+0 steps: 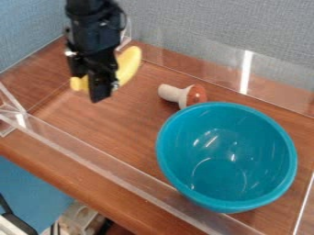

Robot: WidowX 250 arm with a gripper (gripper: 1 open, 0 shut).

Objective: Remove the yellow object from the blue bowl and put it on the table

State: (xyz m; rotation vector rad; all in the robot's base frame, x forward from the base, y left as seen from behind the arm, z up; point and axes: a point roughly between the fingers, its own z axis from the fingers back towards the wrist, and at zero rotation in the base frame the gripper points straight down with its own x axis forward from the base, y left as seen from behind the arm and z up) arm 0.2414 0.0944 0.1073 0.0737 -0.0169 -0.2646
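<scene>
Holds the banana [128,64] in the gripper [98,85], with the dark fingers closed around its middle and kept partly apart by its thickness. Shows one yellow end at the right of the fingers and the other, lower, at the left. Hangs in the air over the table [128,115], in the upper left part of the view, outside the bowl [233,179] and well apart from it. At the right, on the reddish-brown wood, the blue bowl, upright, with some bright reflections inside. Just behind the bowl rim, the mushroom [183,94], lying on its side, with cream stem to the left and red cap to the right. Along the near edge, a clear wall [76,147].
</scene>
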